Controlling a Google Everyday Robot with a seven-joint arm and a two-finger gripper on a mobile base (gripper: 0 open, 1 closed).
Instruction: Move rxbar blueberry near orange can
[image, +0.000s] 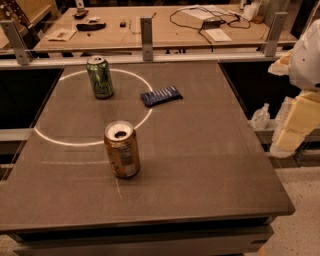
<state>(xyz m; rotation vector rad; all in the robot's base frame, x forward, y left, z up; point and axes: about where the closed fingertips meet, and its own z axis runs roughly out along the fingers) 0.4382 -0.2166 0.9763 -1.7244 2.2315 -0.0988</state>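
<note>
Dark navy, flat and rectangular, the rxbar blueberry (161, 95) lies on the grey-brown matte tabletop (210, 150), right of centre towards the back, across the right arc of a thin white circle (55, 140) marked on the surface; its rows of white print are too small to read. The orange can (121, 149), copper-gold metal with a silver top and a pale label patch, stands upright nearer the front, by the circle's near arc, apart from the bar with bare tabletop between them. A green can (100, 77), upright with an illegible pale design, stands to the bar's left at the back. The end effector (299, 120), pale yellow and white blocks, hangs at the far right edge, beyond the tabletop's side and well apart from all three items; it is open. A small clear bottle (261, 117) sits to its left. Behind a metal rail (146, 54), a wooden workbench (165, 32) carries black cables (200, 22) and papers (61, 34).
</note>
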